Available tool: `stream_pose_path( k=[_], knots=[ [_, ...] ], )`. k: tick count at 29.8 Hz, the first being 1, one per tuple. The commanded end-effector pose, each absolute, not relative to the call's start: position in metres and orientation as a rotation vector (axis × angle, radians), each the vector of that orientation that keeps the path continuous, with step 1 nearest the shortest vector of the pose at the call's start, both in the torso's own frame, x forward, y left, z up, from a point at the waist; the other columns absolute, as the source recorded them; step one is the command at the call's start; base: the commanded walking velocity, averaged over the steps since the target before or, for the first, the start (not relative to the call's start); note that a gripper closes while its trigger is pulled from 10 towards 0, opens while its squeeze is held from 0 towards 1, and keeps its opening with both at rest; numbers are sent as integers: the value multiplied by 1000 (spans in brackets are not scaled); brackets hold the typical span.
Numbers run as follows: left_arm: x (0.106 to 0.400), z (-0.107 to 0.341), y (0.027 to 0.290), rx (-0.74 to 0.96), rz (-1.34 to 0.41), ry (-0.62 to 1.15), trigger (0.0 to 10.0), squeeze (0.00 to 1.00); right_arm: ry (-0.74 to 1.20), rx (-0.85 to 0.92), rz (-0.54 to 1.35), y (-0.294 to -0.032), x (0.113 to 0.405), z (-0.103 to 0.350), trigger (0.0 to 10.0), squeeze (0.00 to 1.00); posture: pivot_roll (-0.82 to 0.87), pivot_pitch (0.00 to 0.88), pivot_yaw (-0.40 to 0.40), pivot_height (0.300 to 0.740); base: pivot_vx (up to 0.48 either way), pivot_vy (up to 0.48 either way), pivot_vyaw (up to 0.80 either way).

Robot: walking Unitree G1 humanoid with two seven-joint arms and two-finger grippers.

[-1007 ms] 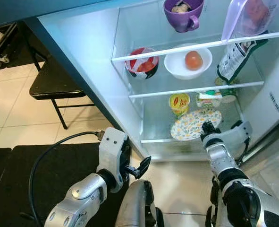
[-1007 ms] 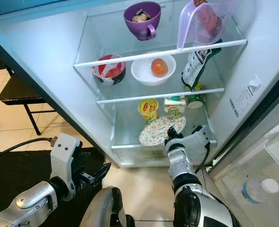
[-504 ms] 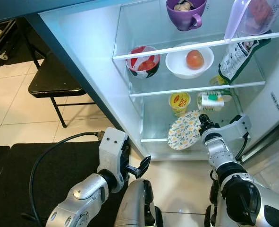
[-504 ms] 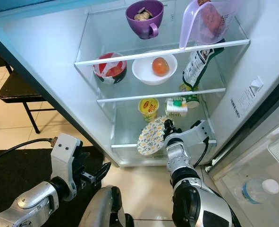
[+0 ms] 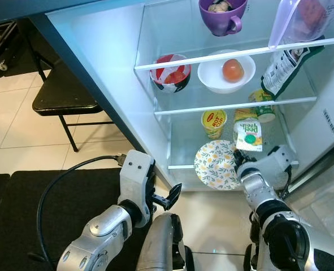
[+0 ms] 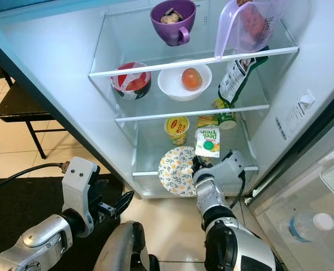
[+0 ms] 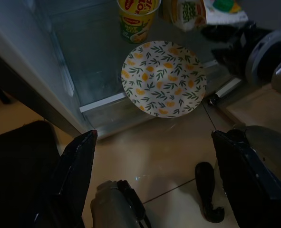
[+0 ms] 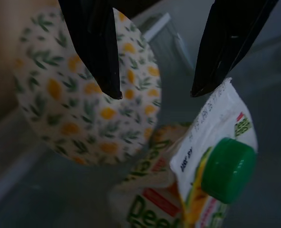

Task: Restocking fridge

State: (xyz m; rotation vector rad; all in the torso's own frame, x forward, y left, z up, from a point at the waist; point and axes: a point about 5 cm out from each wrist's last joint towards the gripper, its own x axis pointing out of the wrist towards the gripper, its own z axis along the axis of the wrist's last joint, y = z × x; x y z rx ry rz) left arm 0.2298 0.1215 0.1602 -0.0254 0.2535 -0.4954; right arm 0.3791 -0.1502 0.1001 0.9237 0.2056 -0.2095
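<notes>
A round plate (image 5: 216,165) with a yellow and green leaf pattern stands tilted on edge at the front of the fridge's bottom glass shelf (image 5: 183,148). My right gripper (image 5: 239,167) is right beside its right rim, open, and the right wrist view puts the plate (image 8: 83,90) behind one finger, its rim in the gap. A green-capped juice pouch (image 5: 248,135) leans just behind the gripper, also seen as the pouch (image 8: 216,156). My left gripper (image 5: 168,199) hangs open over the floor in front of the fridge, facing the plate (image 7: 164,78).
A yellow cup (image 5: 213,122) and a can (image 5: 264,107) stand behind the plate. Above are a red bowl (image 5: 170,73), a white bowl with a round fruit (image 5: 225,72), a snack bag (image 5: 282,65), a purple mug (image 5: 221,12) and a pitcher (image 5: 299,20). A black chair (image 5: 62,96) stands left.
The plate has gone from lying flat on the bottom shelf to standing tilted, shifted left and forward. The juice pouch has come forward. The left arm stays put.
</notes>
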Motion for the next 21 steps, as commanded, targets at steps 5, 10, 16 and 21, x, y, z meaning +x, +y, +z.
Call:
stream_pose_path(
  k=[5, 10, 16, 21],
  knots=[
    [229, 153, 120, -40, -488, 279, 10000, 0, 211, 861, -169, -147, 377, 96, 10000, 0, 149, 363, 168, 598, 0, 0, 0],
    [230, 153, 118, -44, -487, 275, 10000, 0, 53, 519, -46, -147, 385, 124, 10000, 0, 137, 358, 165, 598, 0, 0, 0],
    [232, 153, 116, -49, -491, 269, 10000, 0, -115, 146, 152, -135, 393, 160, 10000, 0, 127, 349, 161, 598, 0, 0, 0],
    [234, 153, 116, -52, -491, 264, 10000, 0, -184, 54, 236, -127, 395, 173, 10000, 0, 118, 338, 154, 598, 0, 0, 0]
  ],
)
